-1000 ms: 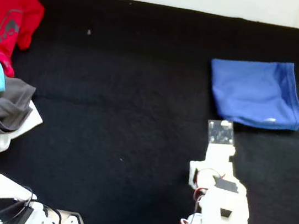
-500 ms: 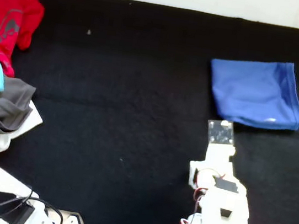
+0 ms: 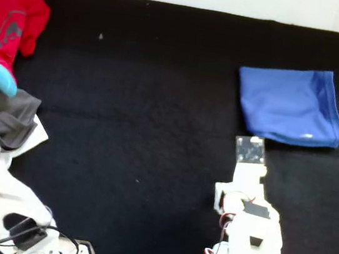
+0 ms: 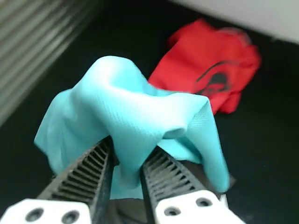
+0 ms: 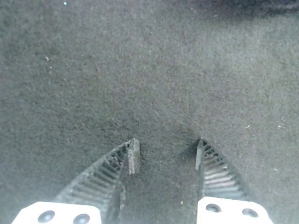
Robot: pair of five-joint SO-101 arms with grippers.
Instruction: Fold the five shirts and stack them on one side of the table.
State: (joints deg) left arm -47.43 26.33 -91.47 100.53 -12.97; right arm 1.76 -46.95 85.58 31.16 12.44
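My left gripper (image 4: 126, 145) is clamped on a bunched fold of the turquoise shirt (image 4: 133, 105), held up just beside the red shirt (image 4: 210, 70) and above the grey shirt (image 3: 7, 114) and white shirt (image 3: 28, 140) crumpled next to it. The cloth looks light, limp and a little slippery to me, so I judge a hem or shoulder corner a better hold for spreading it flat. It is a bright mesh knit draped in a soft peak over the fingers, while my right gripper (image 5: 166, 151), jaws apart on nothing, sits low over the black table (image 3: 148, 99), well apart from the red shirt, as is the folded blue shirt (image 3: 289, 105).
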